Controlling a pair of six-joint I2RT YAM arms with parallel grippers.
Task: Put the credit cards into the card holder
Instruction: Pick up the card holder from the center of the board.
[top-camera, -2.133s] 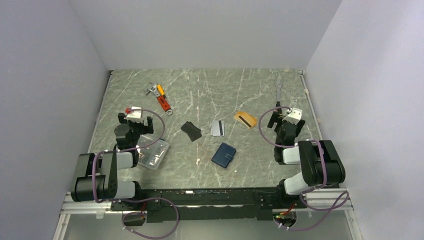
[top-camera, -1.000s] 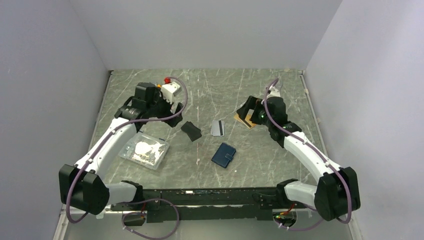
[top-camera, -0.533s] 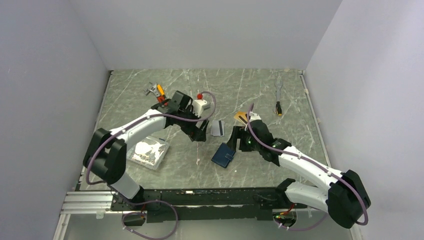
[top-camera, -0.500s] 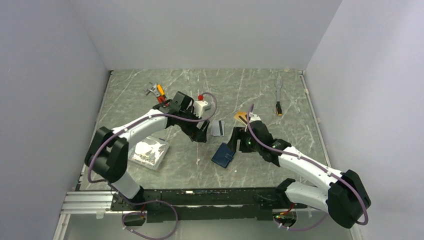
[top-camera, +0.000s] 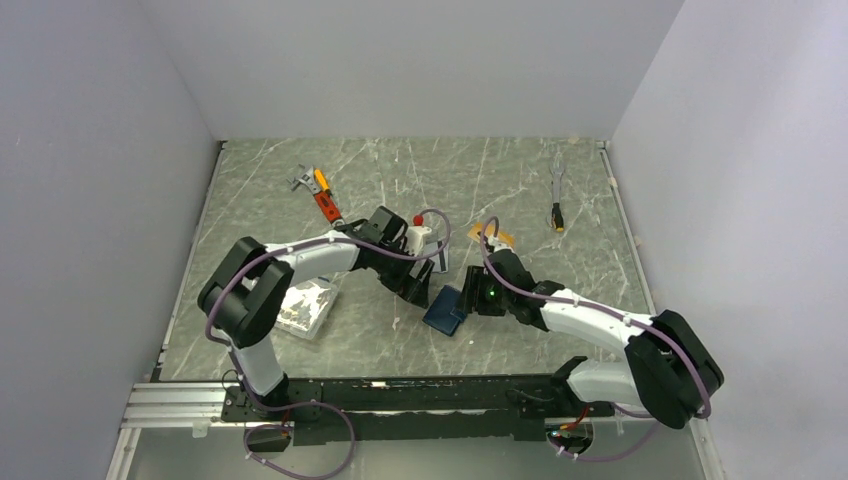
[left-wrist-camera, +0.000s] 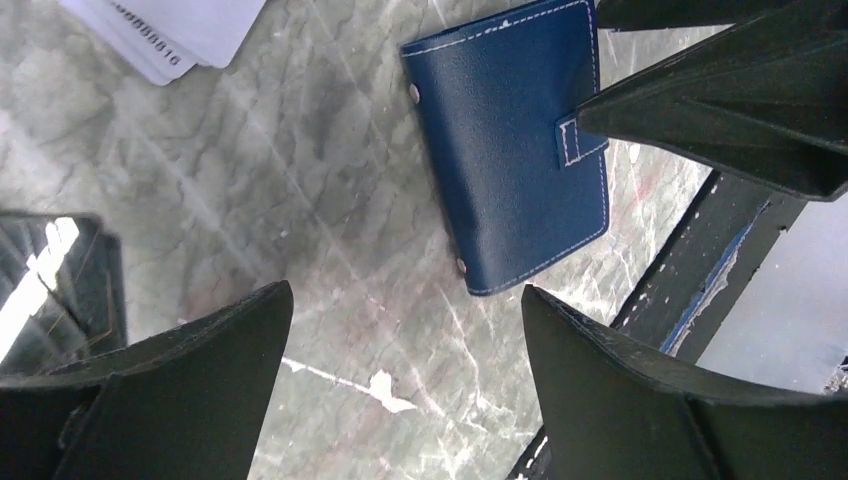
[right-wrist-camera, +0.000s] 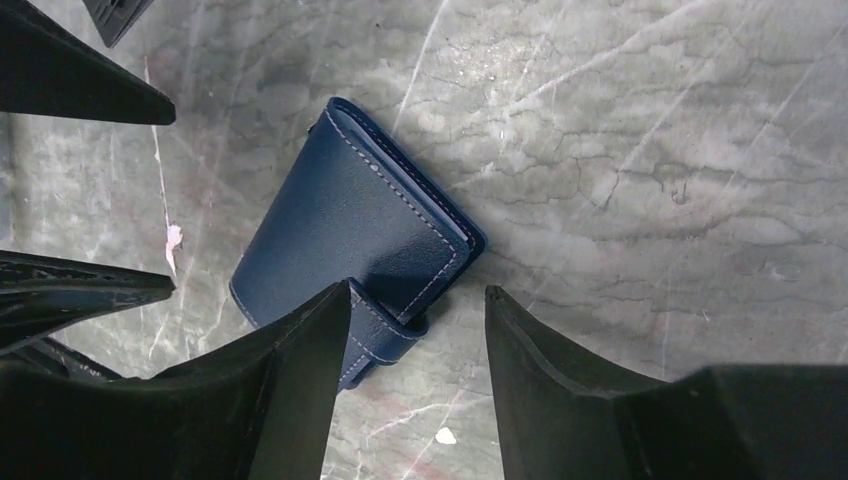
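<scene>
At tabletop (top-camera: 450, 180) center, card holder (right-wrist-camera: 360, 235) is lying shut; right end effector (right-wrist-camera: 418, 290) is straddling its snap-tab edge, jaws apart. Left end effector (left-wrist-camera: 405, 295) is hovering open beside it. Silver-white card (left-wrist-camera: 170, 30) is showing digits.

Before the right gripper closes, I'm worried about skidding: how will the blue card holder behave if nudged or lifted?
The card holder lies flat on the polished marble-look table, so it will probably slide rather than tip. Its stitched leather-look cover seems soft, so it likely flexes. The snap tab looks fastened, so it should stay folded when lifted.
</scene>
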